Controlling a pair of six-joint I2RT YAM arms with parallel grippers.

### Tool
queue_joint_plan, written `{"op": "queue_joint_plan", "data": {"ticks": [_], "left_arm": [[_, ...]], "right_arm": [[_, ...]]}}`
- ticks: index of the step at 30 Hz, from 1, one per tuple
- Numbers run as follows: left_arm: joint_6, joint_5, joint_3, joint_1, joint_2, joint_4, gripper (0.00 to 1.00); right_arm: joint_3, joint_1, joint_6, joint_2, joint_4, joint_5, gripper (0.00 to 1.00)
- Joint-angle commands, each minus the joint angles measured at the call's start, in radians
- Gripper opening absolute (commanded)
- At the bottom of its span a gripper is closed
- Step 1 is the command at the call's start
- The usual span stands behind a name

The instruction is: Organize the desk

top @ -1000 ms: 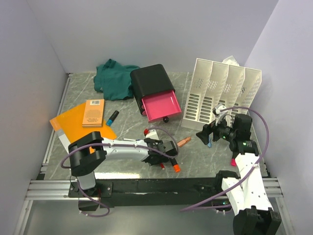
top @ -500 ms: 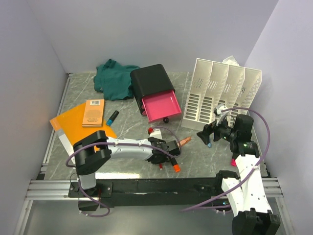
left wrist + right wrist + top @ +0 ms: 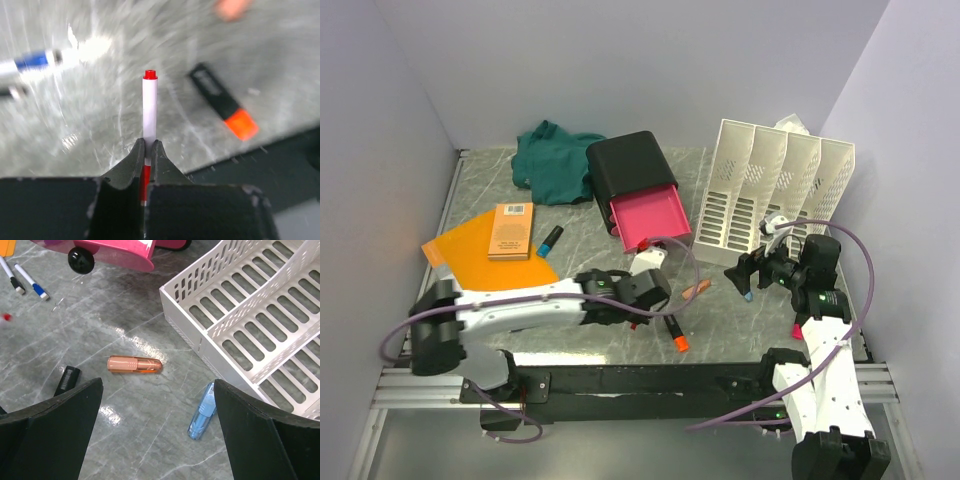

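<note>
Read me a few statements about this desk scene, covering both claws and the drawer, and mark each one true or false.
1. The left claw is shut on a white pen with a red tip. True.
2. The right claw grips the blue tube. False: it is open, and the tube lies on the desk beside the file rack.
3. The pink drawer is closed. False: it is pulled open.
4. An orange-tipped black highlighter lies on the desk. True.

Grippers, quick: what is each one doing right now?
Left gripper: closed on the red-capped white pen.
Right gripper: open, holding nothing.
</note>
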Motion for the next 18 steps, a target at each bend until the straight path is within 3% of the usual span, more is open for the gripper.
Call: {"op": "queue_joint_plan", "data": {"ticks": [1,8,18], "left_arm": [[0.370,0.046,0.048,0.026,-0.130,0.065,0.01],[0.611,0.127,0.183,0.228,-0.133,0.083,0.01],[0.803,0.228,0.419,0.428,0.072,0.158,0.05]], "right_arm": [[0.034,-0.009,0.003,-0.011,0.019,-0.002,1.00],[0.034,-0.017,-0.001,-0.014,0.019,-0.005,1.00],[0.033,-0.026,-0.007,-0.015,0.014,-0.014,1.00]]}}
